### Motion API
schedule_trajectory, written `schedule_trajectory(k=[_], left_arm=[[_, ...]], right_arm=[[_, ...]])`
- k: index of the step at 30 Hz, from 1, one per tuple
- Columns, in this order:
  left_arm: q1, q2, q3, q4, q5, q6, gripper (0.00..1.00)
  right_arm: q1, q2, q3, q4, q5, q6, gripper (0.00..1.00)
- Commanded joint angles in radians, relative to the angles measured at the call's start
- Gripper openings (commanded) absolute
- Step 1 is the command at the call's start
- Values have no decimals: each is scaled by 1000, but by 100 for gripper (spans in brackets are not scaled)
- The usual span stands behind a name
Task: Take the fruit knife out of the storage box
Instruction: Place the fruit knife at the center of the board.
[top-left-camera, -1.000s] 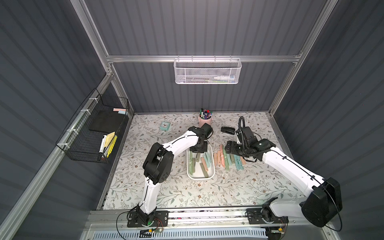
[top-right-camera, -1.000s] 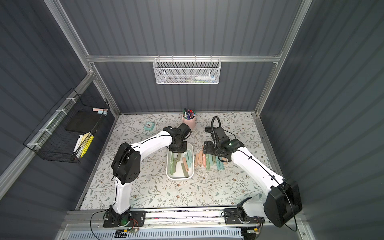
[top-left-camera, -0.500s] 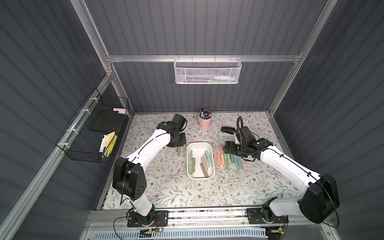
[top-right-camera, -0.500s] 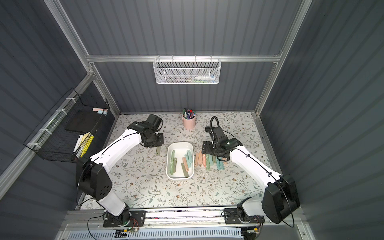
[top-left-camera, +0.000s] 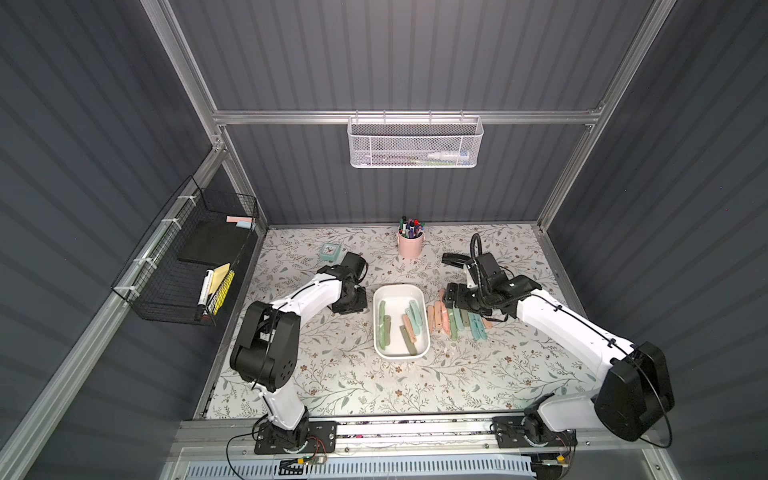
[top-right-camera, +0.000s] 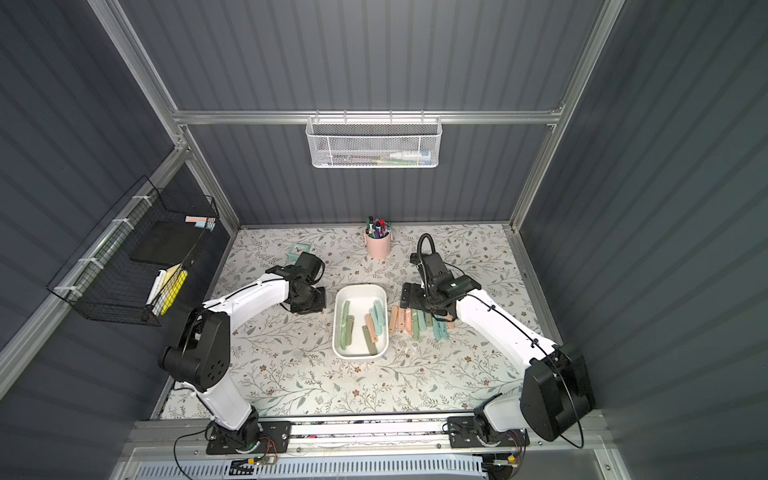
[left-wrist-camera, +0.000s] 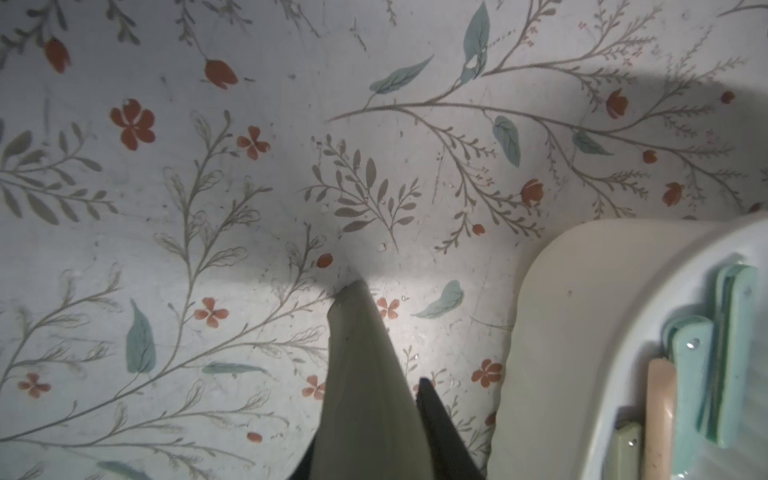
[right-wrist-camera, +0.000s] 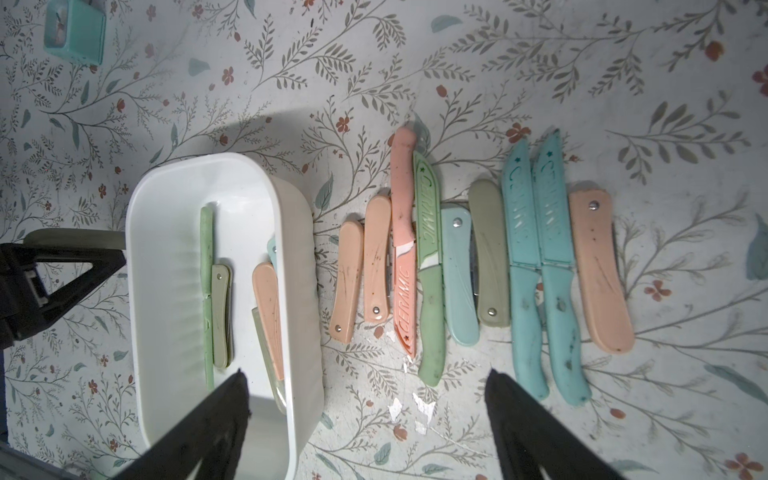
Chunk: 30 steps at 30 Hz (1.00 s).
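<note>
Left end effector (top-left-camera: 351, 306) is clamped on one olive-grey fruit knife (left-wrist-camera: 365, 374). The knife is outside the storage box (top-left-camera: 398, 286), just beside its left wall, tip down at the bench (top-left-camera: 353, 386); can't tell if it touches. Right end effector (right-wrist-camera: 365, 372) has its fingers wide apart and holds nothing, one finger over the box's right side, the other over the row of knives (right-wrist-camera: 459, 278). Counts: the box sits mid-bench with six boxed knives (top-right-camera: 371, 328) as far as I can count: one green, two olive, one peach, two teal. The row on the bench, on the side toward the right edge, has nine: four peach, one green, one pale blue, one olive, two teal. There is one pink pen cup (top-left-camera: 410, 247) near the back edge and one teal clock (top-left-camera: 330, 251) toward the back-left corner. One black stapler-like item (top-left-camera: 453, 259) lies behind the right arm. One white mesh basket (top-left-camera: 415, 143) hangs on the back wall, one black wire basket (top-left-camera: 195, 266) on the left wall. View differences: both top views hide the held knife under the left end effector; the left wrist view shows it plus a corner of the box. Only the right wrist view resolves "CERAMIC" on four sheaths. Baskets and cup appear only in the top views.
</note>
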Motion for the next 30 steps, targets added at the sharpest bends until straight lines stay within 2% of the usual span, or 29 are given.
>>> schedule_trajectory(k=[1,14,16,18,19,20,24,30], left_arm=[[-2,19,-2,35,-4,20,29],[-2,38,-15,55,-28,8,28],[-1,42,6,51,-65,-1,34],[8,66,51,19,-118,-24,46],[18,88,80,-2,-135,-44,58],[27,114,111,-17,-140,-56,65],[34,202,202,-51,-158,-106,72],[61,283,288,-85,-165,-188,71]], right_arm=[[-1,4,13,5,-13,3,91],[2,31,22,16,-30,9,99],[5,30,19,16,-26,8,99],[5,28,18,17,-25,5,99],[5,27,17,18,-25,4,99],[5,27,16,16,-24,2,99],[4,25,16,6,-18,1,99],[5,2,9,-10,1,2,99]])
